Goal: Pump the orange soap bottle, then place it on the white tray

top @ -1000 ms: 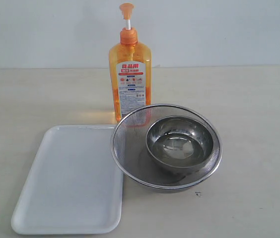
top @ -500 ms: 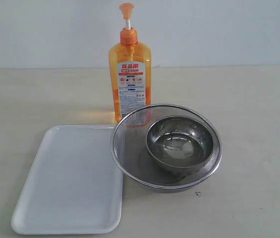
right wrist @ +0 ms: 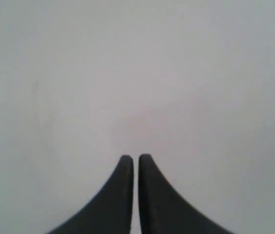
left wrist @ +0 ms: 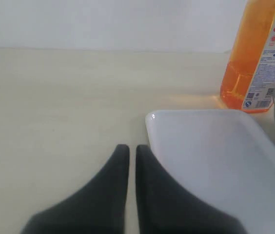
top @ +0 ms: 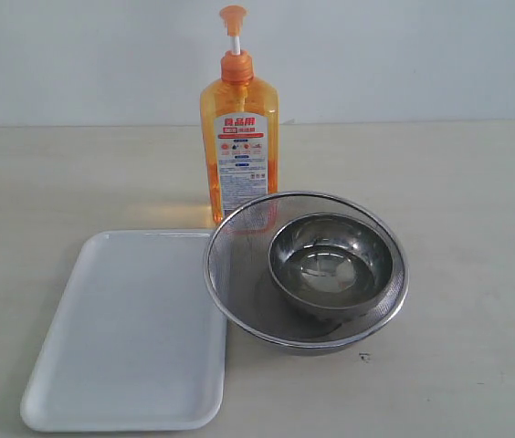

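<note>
The orange soap bottle (top: 238, 151) stands upright on the pale, matte table (top: 477, 228), toward the far edge where the tabletop meets a plain light wall (top: 422, 55). Its body is translucent orange plastic, tall and flat-sided, with a white label printed in red. On top is an orange pump head on a thin white stem.

At about 5 o'clock from the bottle sits a round steel mesh strainer (top: 239, 265) with fine weave and a bright wire rim. Its far edge overlaps the foot of the bottle from where I stand, so I can't tell whether they touch. A smaller polished steel bowl (top: 376, 255) rests inside the strainer, pushed toward 2 o'clock. Its inside is glossy with reflections, and I can't tell whether any liquid lies in it.

The white tray (top: 130, 338) lies flat at 8 o'clock from the strainer. It is smooth plastic with rounded corners and a low lip, and its whole floor shows. Its long right edge runs just beside the strainer's rim, perhaps under it.

Open tabletop spreads wide at 3 o'clock of the strainer and 9 o'clock of the bottle.

The left gripper (left wrist: 132, 148) has dark, tapering jaws pressed together to a thin slit. It is over the table just beside a tray corner. The right gripper (right wrist: 135, 158) has its jaws pressed together too and faces only a blank pale surface.
</note>
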